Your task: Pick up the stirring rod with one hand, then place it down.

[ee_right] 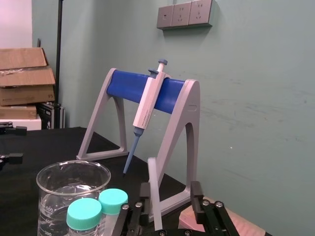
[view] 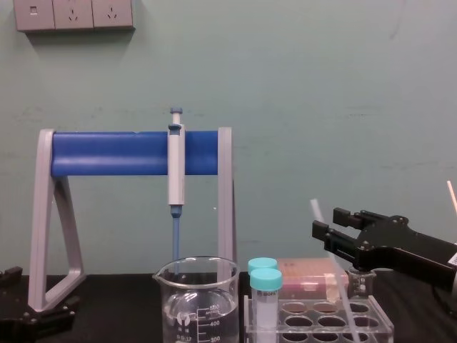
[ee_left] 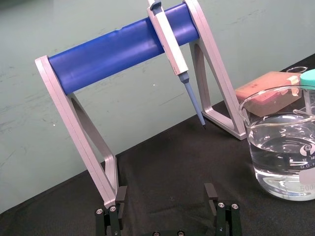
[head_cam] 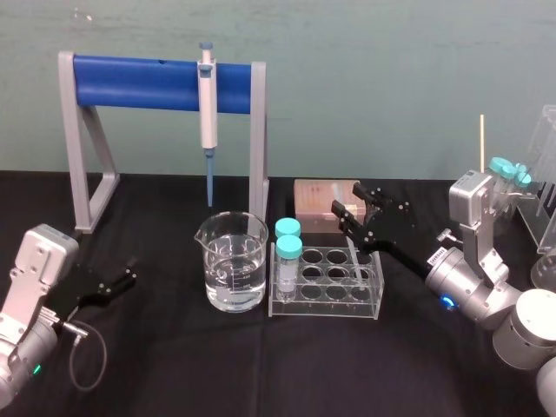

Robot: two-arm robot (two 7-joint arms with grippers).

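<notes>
Stirring rod [ee_right: 153, 196] stands tilted in the clear tube rack [head_cam: 321, 308], lower end down in a well on the rack's right side, upper end leaning up and back. Right hand [head_cam: 349, 204] hovers over the rack's back-right corner w/ the rod's upper part btwn its fingers [ee_right: 197, 192]. The fingers are about half open and not closed on the rod. In the wrist view the rod sits just beside one finger, well off the other; can't tell if it touches. In the chest view the rod tip pokes out above the hand.

Left hand [head_cam: 130, 274] is low over the table [head_cam: 174, 365] at far left, fingers spread wide, holding nothing, well apart from the rod.

Beaker [head_cam: 233, 269] w/ clear liquid is just left of the rack, and two teal-capped tubes [head_cam: 287, 243] stand in the rack's left wells.
</notes>
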